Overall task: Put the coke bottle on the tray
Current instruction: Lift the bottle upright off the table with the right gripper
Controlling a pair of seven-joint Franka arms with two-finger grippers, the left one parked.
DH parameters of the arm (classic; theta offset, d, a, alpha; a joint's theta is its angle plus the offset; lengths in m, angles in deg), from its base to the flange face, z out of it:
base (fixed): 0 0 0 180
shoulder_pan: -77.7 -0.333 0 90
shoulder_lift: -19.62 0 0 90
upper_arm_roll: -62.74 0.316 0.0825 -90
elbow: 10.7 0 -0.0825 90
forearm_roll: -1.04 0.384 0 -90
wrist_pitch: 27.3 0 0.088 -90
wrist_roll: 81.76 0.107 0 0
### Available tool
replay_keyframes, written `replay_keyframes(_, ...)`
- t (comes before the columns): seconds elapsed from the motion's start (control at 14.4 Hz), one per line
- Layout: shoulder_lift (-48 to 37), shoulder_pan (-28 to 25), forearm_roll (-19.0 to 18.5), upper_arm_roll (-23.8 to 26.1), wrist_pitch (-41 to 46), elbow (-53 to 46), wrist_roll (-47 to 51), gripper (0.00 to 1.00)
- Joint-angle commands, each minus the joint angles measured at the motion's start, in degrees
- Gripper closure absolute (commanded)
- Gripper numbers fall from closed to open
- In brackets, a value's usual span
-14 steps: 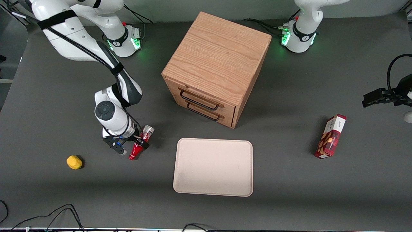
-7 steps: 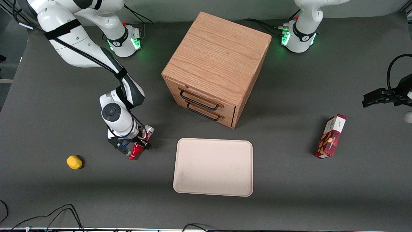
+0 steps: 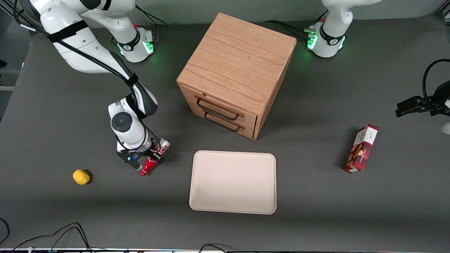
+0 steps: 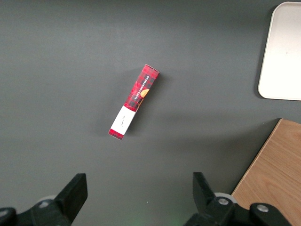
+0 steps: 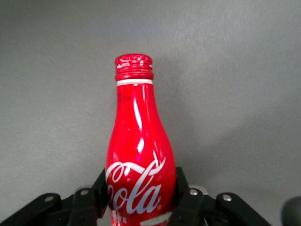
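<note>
My right gripper (image 3: 152, 157) is shut on the coke bottle (image 3: 154, 156), a slim red bottle with white script. It holds the bottle tilted, silver base up and red cap down toward the front camera, just above the table. In the right wrist view the black fingers (image 5: 189, 200) clamp both sides of the bottle's body (image 5: 140, 160), and bare grey table lies under the cap. The beige tray (image 3: 233, 182) lies flat on the table beside the gripper, toward the parked arm's end, a short gap away. It holds nothing.
A wooden drawer cabinet (image 3: 236, 73) stands farther from the front camera than the tray. A yellow lemon-like object (image 3: 81, 176) lies beside the gripper, toward the working arm's end. A red snack box (image 3: 361, 148) lies toward the parked arm's end; it also shows in the left wrist view (image 4: 134, 101).
The gripper, now shut on the bottle, has moved down slightly and shifted a little toward the tray. The bottle has barely moved. The tray has not moved.
</note>
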Motion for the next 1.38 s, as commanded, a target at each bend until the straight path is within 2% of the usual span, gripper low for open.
replay_keyframes(0.0, -7.0, 0.6, -1.5, 1.0, 9.5, -1.4, 0.5, 1.0)
replay_keyframes(0.07, -9.0, 1.3, -1.0, 2.4, 14.6, -2.9, -1.0, 1.0)
replay_keyframes(0.28, -11.4, 9.4, 6.2, 11.4, 33.3, -14.5, -9.2, 1.0)
replay_keyframes(0.48, -11.4, 14.9, 7.0, 18.7, 50.1, -27.0, -12.0, 1.0)
replay_keyframes(0.62, -11.1, 16.1, 8.9, 20.5, 56.7, -33.0, -14.5, 1.0)
replay_keyframes(0.76, -10.3, 15.9, 9.6, 20.5, 58.3, -36.5, -16.3, 1.0)
replay_keyframes(0.9, -6.5, 14.7, 9.3, 20.6, 58.5, -40.9, -17.8, 1.0)
replay_keyframes(1.04, -0.4, 9.2, 8.6, 19.4, 58.7, -48.6, -17.8, 1.0)
replay_keyframes(1.11, 3.7, 6.4, 8.3, 17.5, 58.6, -53.4, -17.7, 1.0)
replay_keyframes(1.25, 10.8, -3.0, 8.4, 10.6, 56.9, -61.9, -17.6, 1.0)
replay_keyframes(1.32, 13.3, -6.1, 8.9, 7.7, 53.3, -63.5, -17.5, 1.0)
